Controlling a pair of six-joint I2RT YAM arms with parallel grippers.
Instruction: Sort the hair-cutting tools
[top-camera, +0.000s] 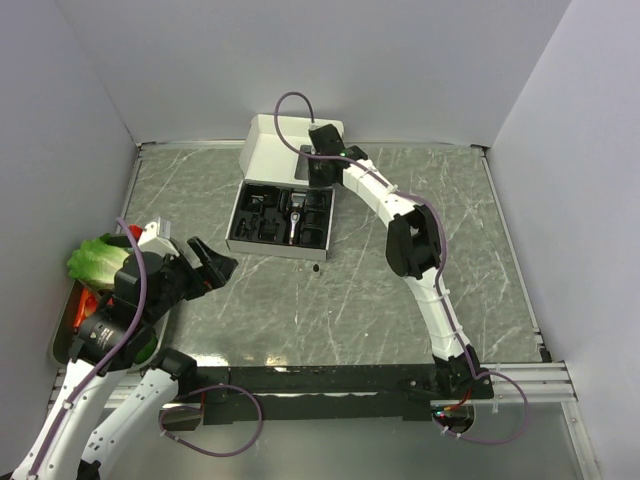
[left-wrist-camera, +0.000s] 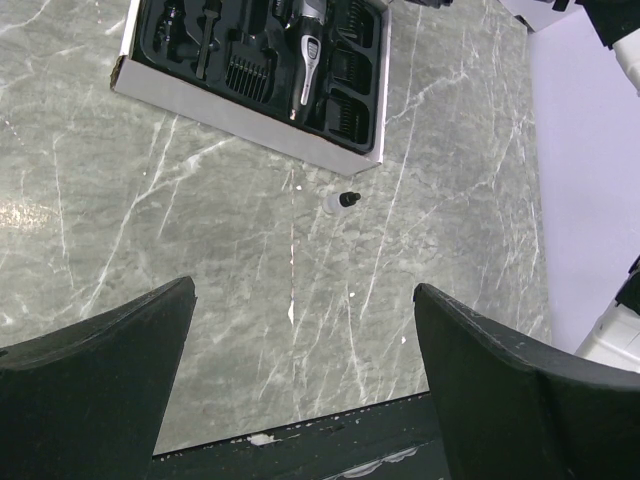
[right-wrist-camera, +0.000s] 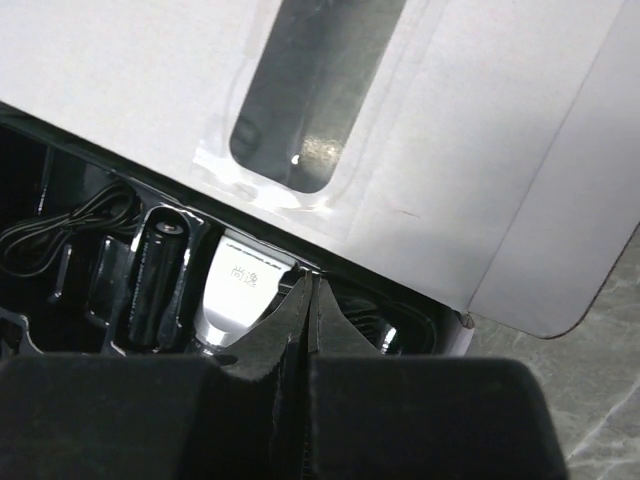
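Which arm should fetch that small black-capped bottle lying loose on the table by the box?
Probably left: the left gripper is open with the bottle ahead of it. The right gripper is shut at the far side of the box.

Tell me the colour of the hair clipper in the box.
The hair clipper is black and silver; left wrist view.

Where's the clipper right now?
Top view: the clipper lies inside the white box, right of its middle, comb attachments beside it.
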